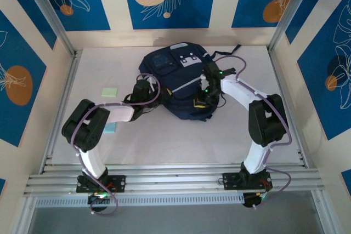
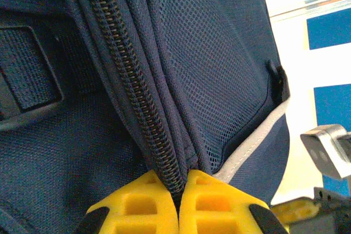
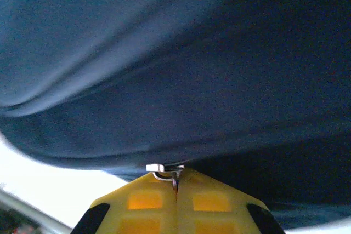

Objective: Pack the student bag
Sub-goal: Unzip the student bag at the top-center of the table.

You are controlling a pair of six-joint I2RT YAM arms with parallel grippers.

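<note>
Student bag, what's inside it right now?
Its contents are hidden. The student bag lies on the table with navy fabric covering everything, and the stretch of zipper in the left wrist view is closed.

One bag (image 1: 175,89) lies on one table (image 1: 109,152). There are two arms, a left arm (image 1: 90,124) and a right arm (image 1: 263,116), and each carries one purple cable, two in all. There are two grippers, the left gripper (image 2: 178,182) and the right gripper (image 3: 176,175), and each has two yellow fingers (image 2: 142,204), making four. The left wrist view shows one zip (image 2: 131,80) and one black buckle (image 2: 27,80). The right wrist view shows one metal pull (image 3: 164,171). Two flat pads lie on the table, one green pad (image 1: 109,91) and one blue pad (image 1: 111,128).
</note>
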